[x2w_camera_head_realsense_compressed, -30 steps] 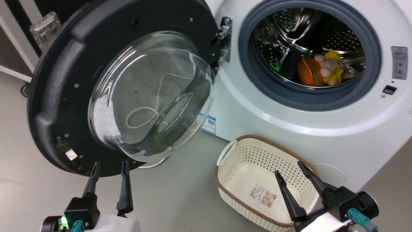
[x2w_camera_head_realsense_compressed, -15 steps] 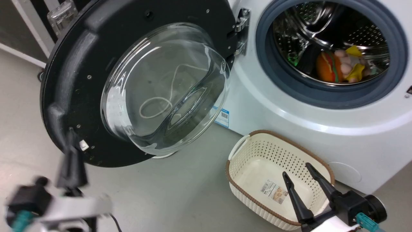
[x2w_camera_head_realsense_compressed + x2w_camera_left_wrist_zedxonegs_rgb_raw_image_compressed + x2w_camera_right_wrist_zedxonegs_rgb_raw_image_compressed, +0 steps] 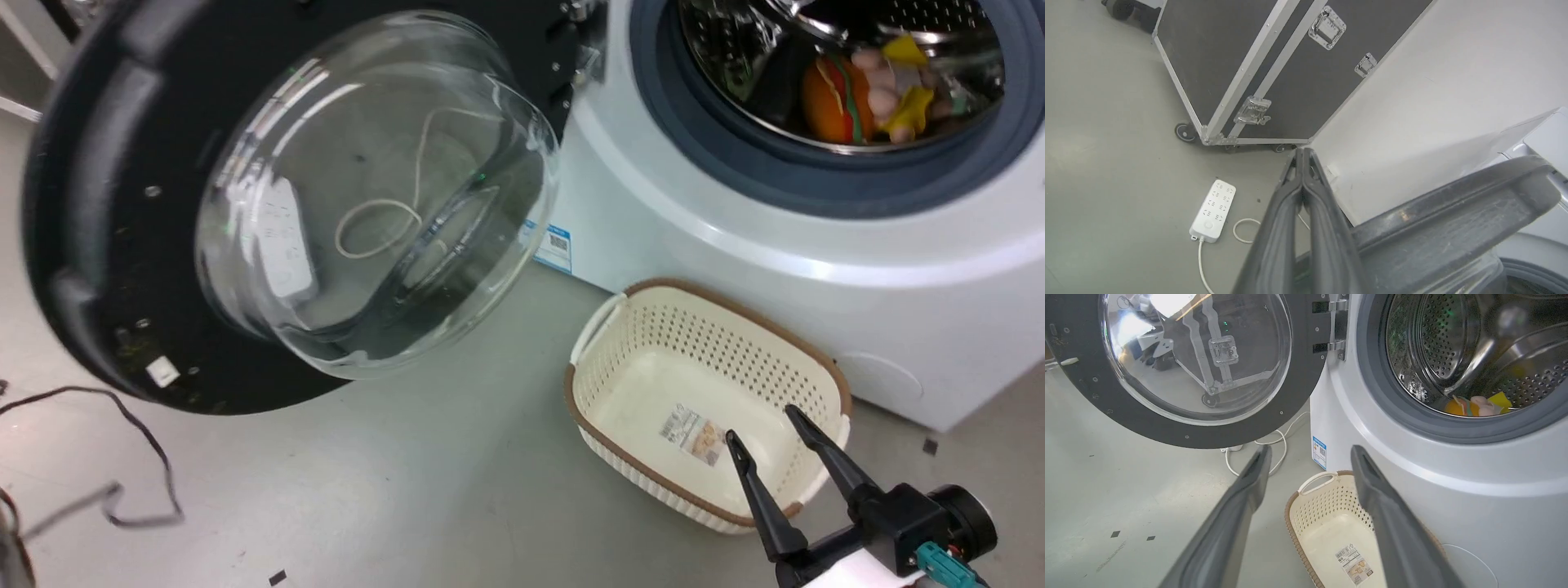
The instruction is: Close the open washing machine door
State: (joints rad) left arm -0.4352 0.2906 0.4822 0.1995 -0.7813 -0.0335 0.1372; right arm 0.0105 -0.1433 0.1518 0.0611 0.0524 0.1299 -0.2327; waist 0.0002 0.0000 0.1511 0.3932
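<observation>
- Right gripper [image 3: 759,423], fingers spread and empty, hovers over the near rim of a cream basket [image 3: 589,331] on the floor [image 3: 408,490].
- The washing machine door [image 3: 82,212] hangs wide open, left of the drum opening [image 3: 653,98].
- Left gripper [image 3: 1303,152], fingers pressed together, is just beside the door's black rim.
- Colourful toys [image 3: 829,102] lie inside the drum.
</observation>
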